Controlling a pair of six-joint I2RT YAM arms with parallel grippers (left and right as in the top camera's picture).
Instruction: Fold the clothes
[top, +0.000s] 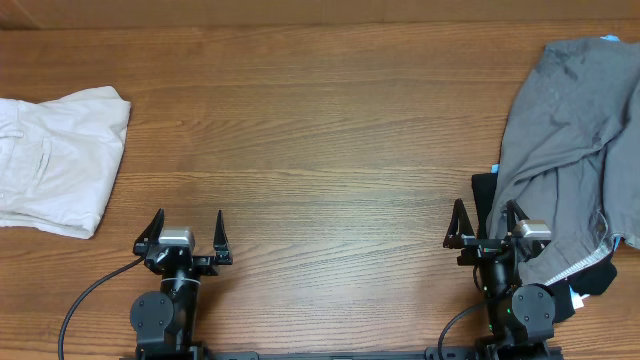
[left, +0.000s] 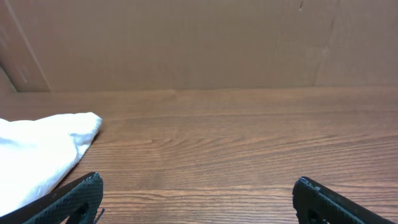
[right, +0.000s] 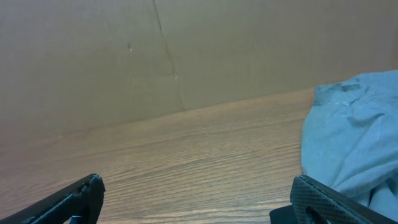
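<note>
Cream-white shorts (top: 55, 160) lie folded at the table's left edge; their corner (left: 43, 146) shows in the left wrist view. A heap of clothes at the right has grey shorts (top: 570, 130) on top, a black garment (top: 487, 200) under them and a light-blue edge (top: 610, 40) at the back. The grey cloth (right: 354, 137) fills the right of the right wrist view. My left gripper (top: 187, 225) stands open near the front edge, right of the white shorts, with nothing in it. The right gripper (top: 487, 218) is open too, empty, its right finger (top: 515, 215) well above the heap's edge.
A brown cardboard wall (left: 186, 43) stands along the back of the wooden table (top: 320, 150). A black cable (top: 85, 300) runs from the left gripper towards the front left.
</note>
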